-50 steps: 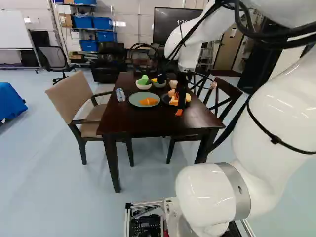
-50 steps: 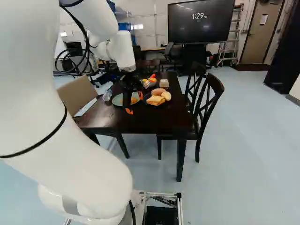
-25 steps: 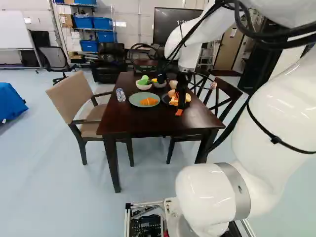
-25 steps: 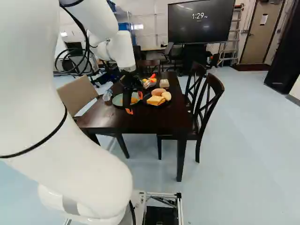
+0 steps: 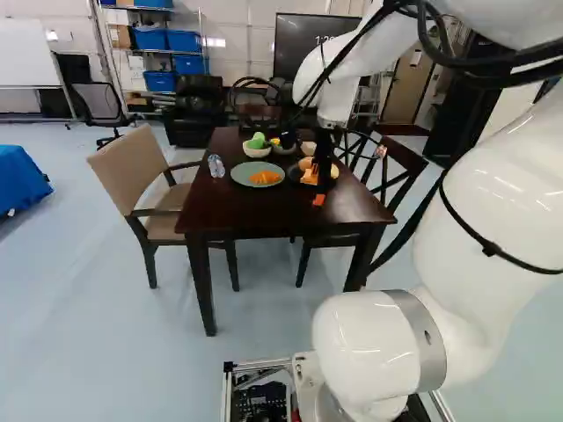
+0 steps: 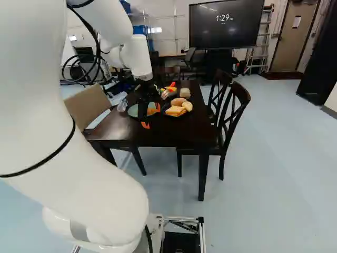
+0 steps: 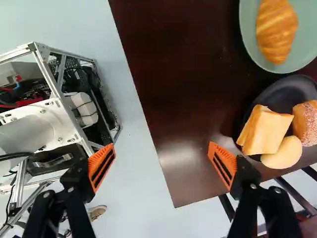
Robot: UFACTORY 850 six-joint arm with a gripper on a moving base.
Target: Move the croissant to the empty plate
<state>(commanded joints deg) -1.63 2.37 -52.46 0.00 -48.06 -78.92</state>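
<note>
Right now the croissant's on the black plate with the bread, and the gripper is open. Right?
Not quite: the croissant is on the green plate, not the black plate. The wrist view shows it. The bread is on the black plate and the gripper is open, as you say.

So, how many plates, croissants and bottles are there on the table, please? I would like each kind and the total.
Plates: 2 (green plate, black plate)
Croissant: 1
Bottle: 1
Total: 4
</note>
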